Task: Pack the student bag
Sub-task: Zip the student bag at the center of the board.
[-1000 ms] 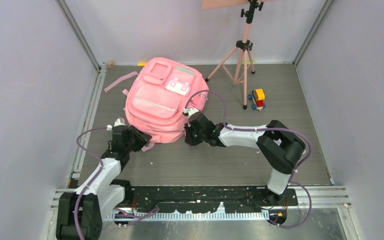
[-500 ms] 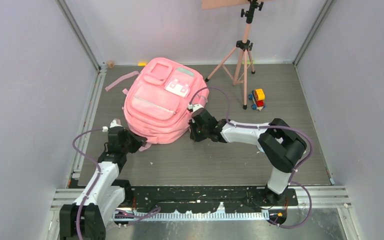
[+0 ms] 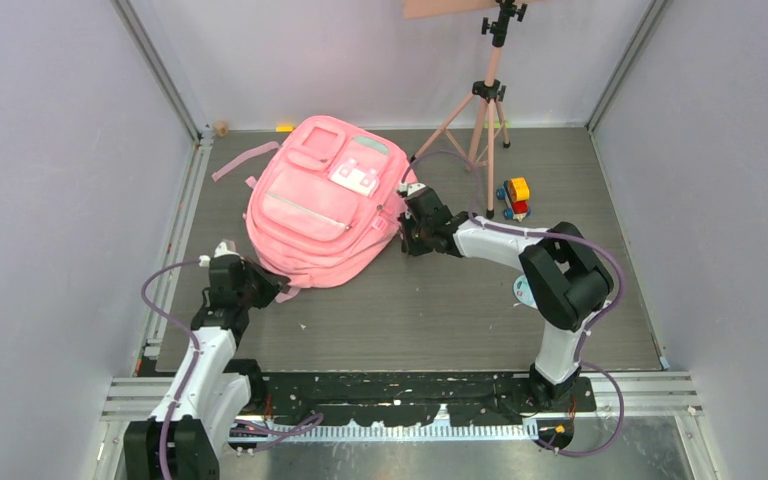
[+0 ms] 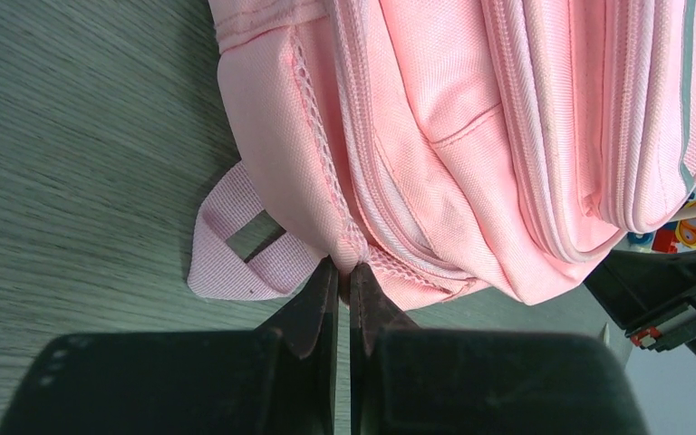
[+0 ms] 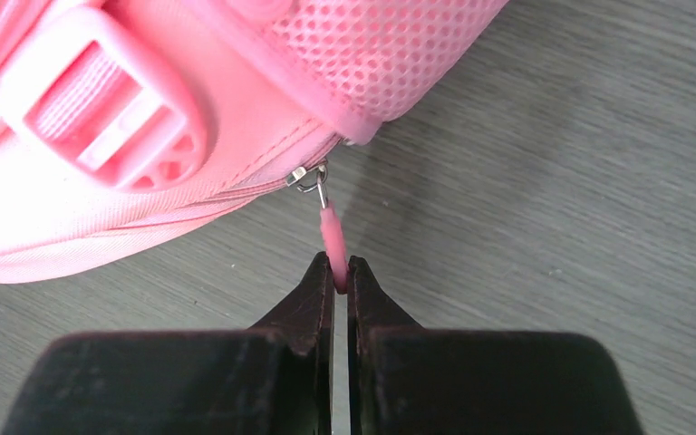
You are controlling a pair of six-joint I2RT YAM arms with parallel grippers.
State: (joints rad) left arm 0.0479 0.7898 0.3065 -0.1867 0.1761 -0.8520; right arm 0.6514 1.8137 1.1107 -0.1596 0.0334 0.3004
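The pink student bag lies flat on the grey table, its front pockets and white patch facing up. My left gripper is at the bag's near-left corner. In the left wrist view it is shut on a fold of the bag's mesh-edged corner seam. My right gripper is against the bag's right side. Seen from the right wrist, it is shut on the pink zipper pull, which hangs from a metal slider on the bag.
A pink tripod stands at the back right, and a small toy car sits beside its foot. One loose strap trails off the bag's far left. A strap loop lies next to my left fingers. Walls enclose three sides.
My left gripper has shut on the bag's corner seam. My right gripper has moved away from me along the bag's right side, still holding the zipper pull.
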